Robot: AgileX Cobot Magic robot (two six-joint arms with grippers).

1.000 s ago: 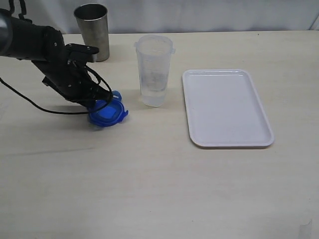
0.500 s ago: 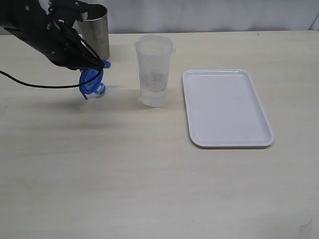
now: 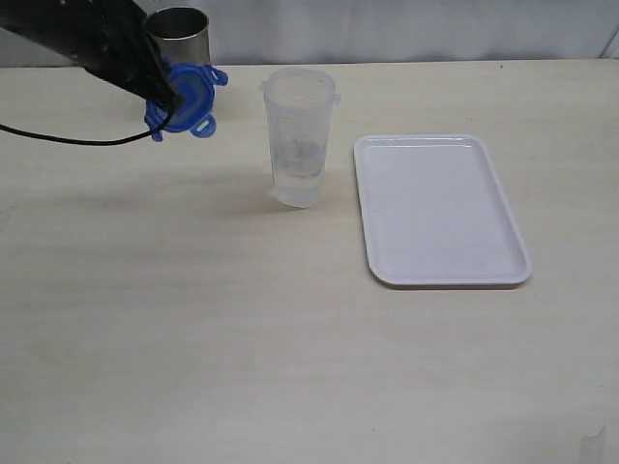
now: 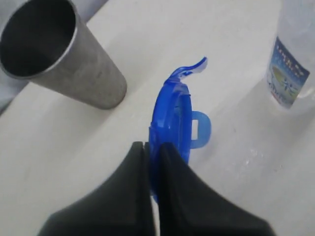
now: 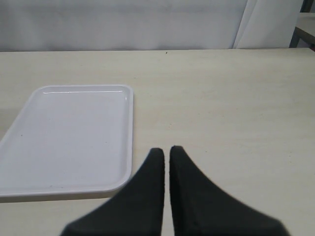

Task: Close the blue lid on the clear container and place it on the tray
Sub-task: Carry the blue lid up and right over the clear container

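Blue lid, pinched edge-on by the left end effector above the desk near the clear container, should be levelled and centred over that container's mouth before pressing down.

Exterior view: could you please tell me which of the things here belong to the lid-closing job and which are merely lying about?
Part of the job:
- round bright-blue plastic lid, pinched in the left claw
- tall clear plastic container, standing open
- flat white rectangular plastic tray, nothing on it

Just lying about:
- grey steel cup, at the back
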